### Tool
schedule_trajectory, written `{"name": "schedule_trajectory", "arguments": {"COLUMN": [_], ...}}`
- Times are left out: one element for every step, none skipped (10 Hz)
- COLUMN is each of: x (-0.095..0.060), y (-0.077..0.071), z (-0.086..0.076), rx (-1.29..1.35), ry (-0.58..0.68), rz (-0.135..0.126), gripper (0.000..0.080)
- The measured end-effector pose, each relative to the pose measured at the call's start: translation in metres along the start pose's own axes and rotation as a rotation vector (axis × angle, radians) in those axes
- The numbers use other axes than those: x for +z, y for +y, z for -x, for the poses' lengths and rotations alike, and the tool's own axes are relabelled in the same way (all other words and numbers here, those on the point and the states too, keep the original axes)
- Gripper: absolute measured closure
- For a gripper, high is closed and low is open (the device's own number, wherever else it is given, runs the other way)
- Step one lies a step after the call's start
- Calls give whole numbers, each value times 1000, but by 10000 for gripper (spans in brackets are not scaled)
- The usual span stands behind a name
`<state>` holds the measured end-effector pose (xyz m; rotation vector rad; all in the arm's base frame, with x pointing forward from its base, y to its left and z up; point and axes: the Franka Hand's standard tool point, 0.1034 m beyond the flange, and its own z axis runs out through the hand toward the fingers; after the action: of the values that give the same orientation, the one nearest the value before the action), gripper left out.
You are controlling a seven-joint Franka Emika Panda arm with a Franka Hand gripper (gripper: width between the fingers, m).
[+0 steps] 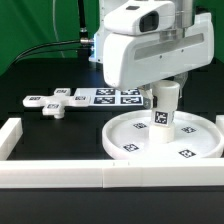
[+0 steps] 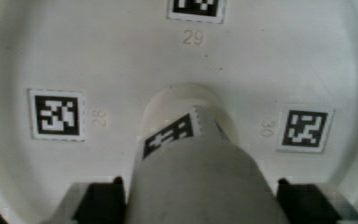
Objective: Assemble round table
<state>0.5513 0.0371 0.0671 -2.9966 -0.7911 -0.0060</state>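
Straight below the hand (image 1: pixel 165 86) stood the thick short cylinder (image 1: pixel 165 112), its long axis upright and its lower end meeting the middle of the rimmed disc (image 1: pixel 205 140), which lay flat on the bench (image 1: pixel 50 140). Both fingers (image 2: pixel 101 200) were clamped on the cylinder's upper part, one on each side. Whether its foot sat in the hub could not be told. Any coming move would likely turn about that axis; the cross-shaped piece (image 1: pixel 52 106) lay well apart, toward the exterior view's left
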Motion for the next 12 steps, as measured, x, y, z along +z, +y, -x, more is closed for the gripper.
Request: {"name": "schedule_trajectory", "arguments": {"x": [0, 0, 0, 1, 1, 1, 1, 1, 1, 1, 2, 2], "y": [0, -1, -2, -4, -4, -4, -4, -5, -6, -7, -7, -7], "z": [0, 0, 2, 3, 2, 2, 3, 3, 3, 3, 3, 3], "rx": [79, 163, 263, 392, 477, 556, 660, 744, 833, 928, 1004, 1100], "ry": [2, 4, 8, 11, 11, 11, 10, 16, 27, 35, 41, 47], "rz": [-3, -5, -10, -18, -19, -20, -22, -27, -26, -27, -32, -42], "gripper": [390, 390, 390, 390, 390, 390, 390, 390, 390, 390, 390, 390]}}
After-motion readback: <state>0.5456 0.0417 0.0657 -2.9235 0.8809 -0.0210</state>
